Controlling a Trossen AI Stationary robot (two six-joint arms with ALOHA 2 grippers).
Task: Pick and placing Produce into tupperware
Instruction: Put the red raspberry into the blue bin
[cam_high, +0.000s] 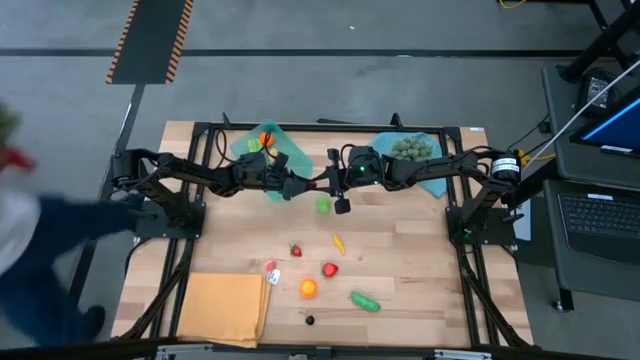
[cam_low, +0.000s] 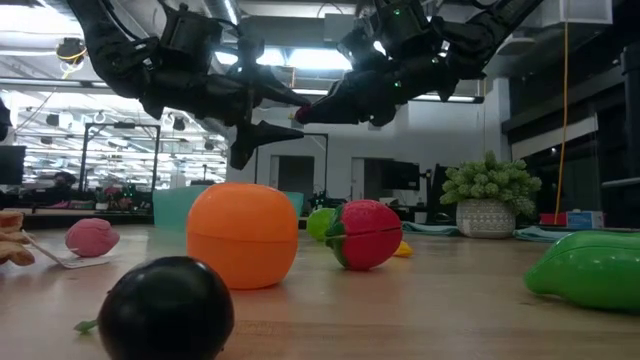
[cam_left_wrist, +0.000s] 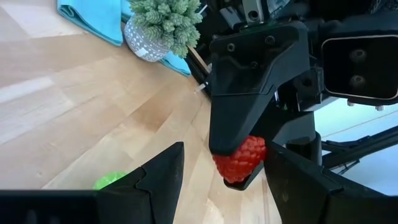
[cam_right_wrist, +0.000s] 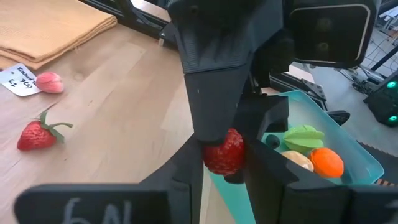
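Meeting above mid-table: right gripper (cam_left_wrist: 239, 165) pinches a red raspberry (cam_left_wrist: 240, 157) | left gripper (cam_right_wrist: 214, 158) fingers spread around that berry, not closed | teal tupperware (cam_right_wrist: 348, 149) just beside, holding orange, green, tan produce | remaining produce scattered on the table (cam_high: 400, 250)

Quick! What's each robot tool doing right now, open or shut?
Left tool: open, not gripping anything.
Right tool: closed, holding the red toy raspberry.
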